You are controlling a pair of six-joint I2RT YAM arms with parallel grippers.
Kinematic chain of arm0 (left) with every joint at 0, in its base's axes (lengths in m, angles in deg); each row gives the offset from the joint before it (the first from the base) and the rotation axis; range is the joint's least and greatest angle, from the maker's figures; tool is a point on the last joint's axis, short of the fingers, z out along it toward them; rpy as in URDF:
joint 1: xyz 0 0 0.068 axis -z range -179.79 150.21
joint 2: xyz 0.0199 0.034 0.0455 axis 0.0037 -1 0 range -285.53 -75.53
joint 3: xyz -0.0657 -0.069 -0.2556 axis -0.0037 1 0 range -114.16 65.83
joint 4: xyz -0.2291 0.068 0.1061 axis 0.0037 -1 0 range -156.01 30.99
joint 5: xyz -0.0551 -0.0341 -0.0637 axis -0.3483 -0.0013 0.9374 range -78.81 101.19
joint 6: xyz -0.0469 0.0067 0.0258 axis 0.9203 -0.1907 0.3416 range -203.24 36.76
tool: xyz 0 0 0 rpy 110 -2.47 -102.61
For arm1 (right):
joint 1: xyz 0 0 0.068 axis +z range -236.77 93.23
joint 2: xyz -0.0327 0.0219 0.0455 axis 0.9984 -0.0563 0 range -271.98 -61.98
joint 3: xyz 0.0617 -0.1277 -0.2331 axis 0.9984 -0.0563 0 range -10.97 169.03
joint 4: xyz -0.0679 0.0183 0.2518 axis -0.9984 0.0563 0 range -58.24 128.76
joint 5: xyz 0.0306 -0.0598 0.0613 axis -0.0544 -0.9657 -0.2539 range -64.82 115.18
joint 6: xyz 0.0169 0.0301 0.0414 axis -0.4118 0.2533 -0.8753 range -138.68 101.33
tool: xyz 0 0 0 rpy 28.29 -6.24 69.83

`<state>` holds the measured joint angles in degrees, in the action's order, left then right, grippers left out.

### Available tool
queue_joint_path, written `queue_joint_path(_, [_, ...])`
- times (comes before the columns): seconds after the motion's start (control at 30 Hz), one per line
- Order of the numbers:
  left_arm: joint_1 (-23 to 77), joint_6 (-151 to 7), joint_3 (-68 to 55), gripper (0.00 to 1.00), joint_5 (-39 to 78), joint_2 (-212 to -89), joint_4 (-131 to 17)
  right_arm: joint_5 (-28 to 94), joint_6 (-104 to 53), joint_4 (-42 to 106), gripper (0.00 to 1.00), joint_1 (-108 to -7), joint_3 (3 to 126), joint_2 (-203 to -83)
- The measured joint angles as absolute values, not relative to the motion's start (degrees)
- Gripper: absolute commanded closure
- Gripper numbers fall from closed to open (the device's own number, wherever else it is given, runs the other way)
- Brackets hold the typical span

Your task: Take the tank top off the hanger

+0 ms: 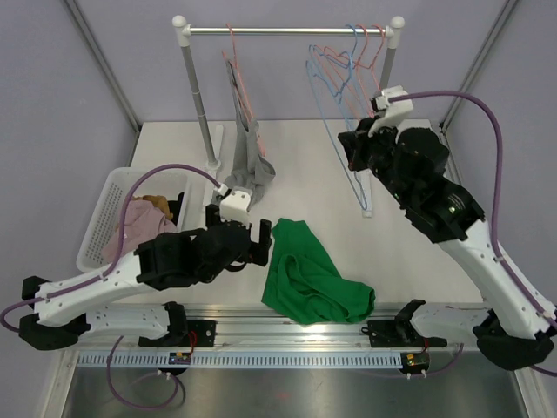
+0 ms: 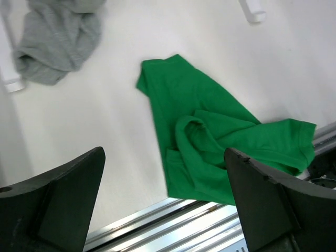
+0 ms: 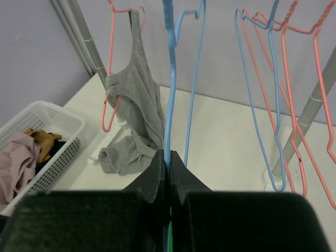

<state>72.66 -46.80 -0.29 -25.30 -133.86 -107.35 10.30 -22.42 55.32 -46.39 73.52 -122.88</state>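
Observation:
A green tank top [image 1: 313, 279] lies crumpled on the table near the front edge, off any hanger. My left gripper [image 1: 261, 239] hovers just left of it, open and empty; in the left wrist view the green tank top [image 2: 220, 142] spreads below the wide-apart left gripper [image 2: 164, 157]. My right gripper [image 1: 355, 150] is raised at the right, shut on the wire of a blue hanger [image 1: 359, 193]. The right wrist view shows the blue hanger [image 3: 170, 79] pinched in the right gripper [image 3: 168, 157]. A grey tank top [image 1: 248, 157] droops from a pink hanger [image 1: 239, 78] on the rail.
The clothes rail [image 1: 287, 31] crosses the back on two posts, with several more blue and pink hangers [image 1: 365, 48] at its right end. A white basket [image 1: 104, 218] holding clothes stands at the left. An aluminium rail [image 1: 287, 335] runs along the table's front edge.

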Motion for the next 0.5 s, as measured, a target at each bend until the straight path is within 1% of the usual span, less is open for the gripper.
queue_joint_path(0.13, [72.66,-45.75,-1.89,0.01,-28.73,-129.6,-115.31,10.85,-22.36,60.04,1.0,-48.23,81.0,-132.41])
queue_joint_path(0.23, [72.66,-45.79,-1.91,0.01,-30.65,-125.18,-119.96,14.44,-23.04,62.97,1.0,-53.24,87.4,-138.62])
queue_joint_path(0.37, [72.66,-46.05,0.17,0.01,-32.66,-118.95,-121.95,18.02,-23.49,62.88,1.0,-58.87,93.04,-144.56])
queue_joint_path(0.5, [72.63,-47.19,5.72,0.01,-33.95,-113.12,-121.86,21.78,-23.69,63.18,1.0,-61.56,99.77,-151.23])
